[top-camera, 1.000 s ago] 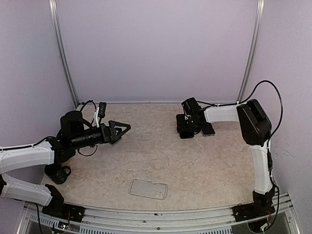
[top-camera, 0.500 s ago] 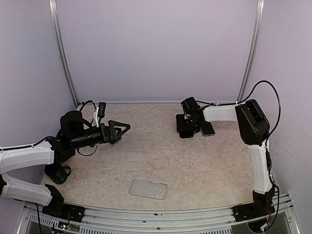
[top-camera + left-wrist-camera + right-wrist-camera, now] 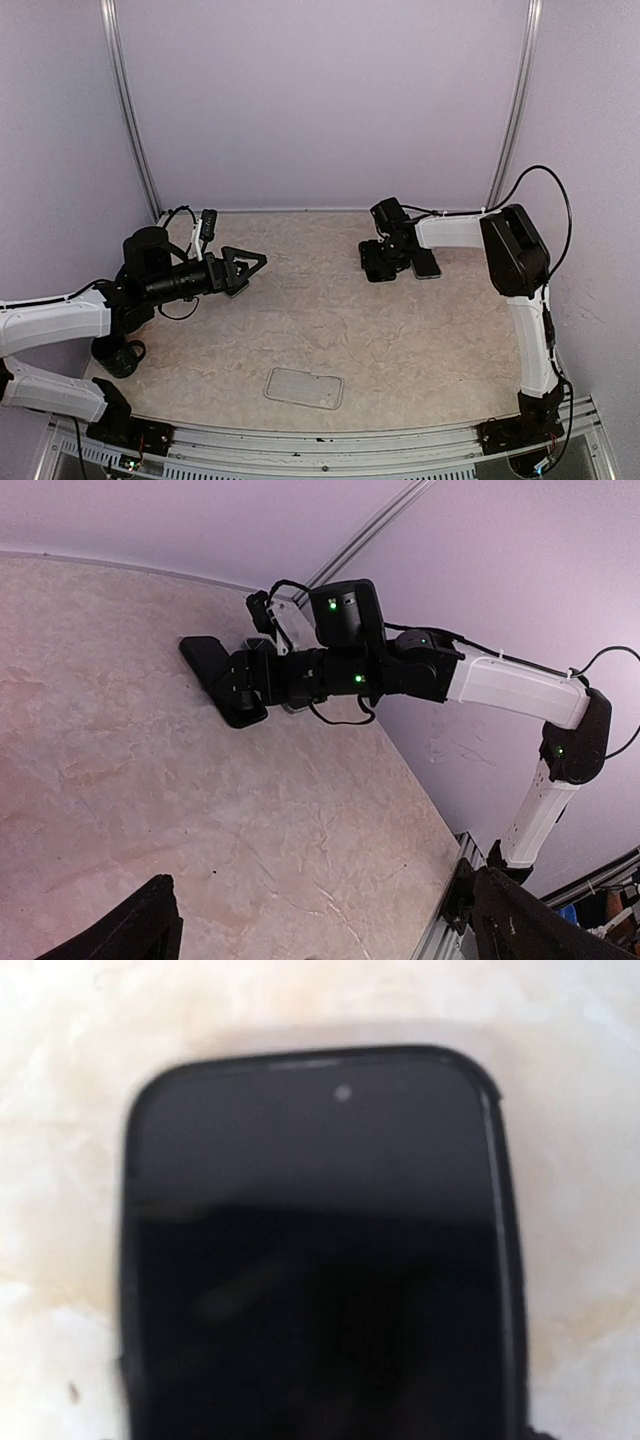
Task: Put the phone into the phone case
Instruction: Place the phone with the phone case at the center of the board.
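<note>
Pale lilac walls [image 3: 320, 100], two metal corner posts [image 3: 130, 110], beige marbled tabletop [image 3: 330, 320]

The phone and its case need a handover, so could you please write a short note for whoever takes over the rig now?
Left gripper: open, empty, hovering left of mid-table.
Right gripper: open, empty, low at the back, just right of the middle, beside the phone.
The phone lies flat, ungripped; the black phone case is around it.
Done: phone in case.
Left: withdraw the right gripper.

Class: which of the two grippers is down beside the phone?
The right gripper, low beside the dark phone; the left gripper hangs far from it, jaws open.
</note>
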### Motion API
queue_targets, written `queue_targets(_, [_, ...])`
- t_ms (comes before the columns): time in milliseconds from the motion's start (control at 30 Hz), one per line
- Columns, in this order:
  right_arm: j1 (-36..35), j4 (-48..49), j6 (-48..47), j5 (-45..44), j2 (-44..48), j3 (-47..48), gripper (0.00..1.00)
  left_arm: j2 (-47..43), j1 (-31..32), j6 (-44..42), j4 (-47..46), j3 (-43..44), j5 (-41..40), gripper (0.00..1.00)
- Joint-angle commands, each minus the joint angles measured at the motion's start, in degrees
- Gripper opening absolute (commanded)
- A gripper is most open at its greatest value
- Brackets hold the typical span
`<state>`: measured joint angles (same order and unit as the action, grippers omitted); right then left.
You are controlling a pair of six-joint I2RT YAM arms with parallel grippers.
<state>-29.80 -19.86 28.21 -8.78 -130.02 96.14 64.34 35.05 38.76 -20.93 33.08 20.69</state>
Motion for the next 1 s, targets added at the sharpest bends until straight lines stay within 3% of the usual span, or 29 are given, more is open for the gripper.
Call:
queue_targets(0, [0.6,0.0,1.0,0.3,-1.5,1.7,0.85,-0.7,-0.6,-0.5,-0.3,0.1,-0.2,0.99])
queue_targets(267, [0.6,-0.2,1.1,-0.3,-1.2,1.6,0.88,-1.0,-0.8,-0.6,-0.4,-0.4,-0.2,0.99])
queue_targets(533, [0.6,0.0,-0.6,-1.8,1.9,0.7,0.99,-1.6,-0.9,-0.4,-0.3,-1.0,-0.4,0.99])
queue_targets(967, [0.0,5.5,-7.3,-1.1,13.2,-7.1,1.00,-1.5,-1.2,0.5,0.3,-1.4,-2.3,0.99])
